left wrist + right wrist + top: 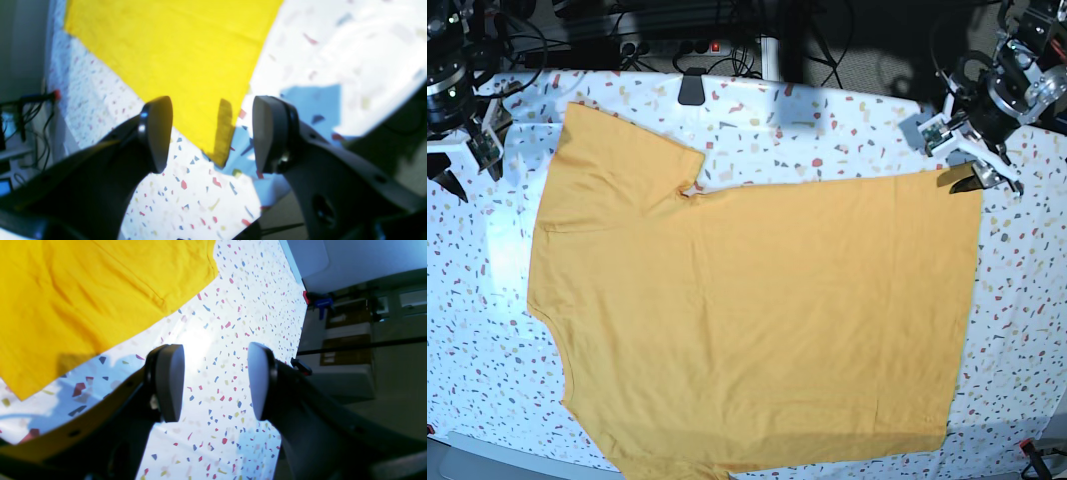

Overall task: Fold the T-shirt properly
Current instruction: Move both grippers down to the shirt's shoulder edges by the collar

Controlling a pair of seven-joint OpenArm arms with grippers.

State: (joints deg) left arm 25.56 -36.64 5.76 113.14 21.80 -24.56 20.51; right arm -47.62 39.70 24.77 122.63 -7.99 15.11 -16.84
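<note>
T-shirt [757, 320] spread flat on table [1027, 300]. Left fingers [156, 133] wide apart, empty, above hem corner at 2 o'clock. Right fingers [170, 383] apart, empty, at 10 o'clock beside sleeve.

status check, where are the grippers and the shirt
Left gripper open over the T-shirt hem corner, empty. Right gripper open, empty, over bare table. Shirt flat, unfolded. Nothing in the way.

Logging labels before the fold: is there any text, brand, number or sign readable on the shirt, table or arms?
None can be read.
T-shirt: plain on the side showing, no print or tag in view.
Table: only coloured flecks, no lettering.
Boxes beyond the table: pale labels, too blurred to read.
</note>
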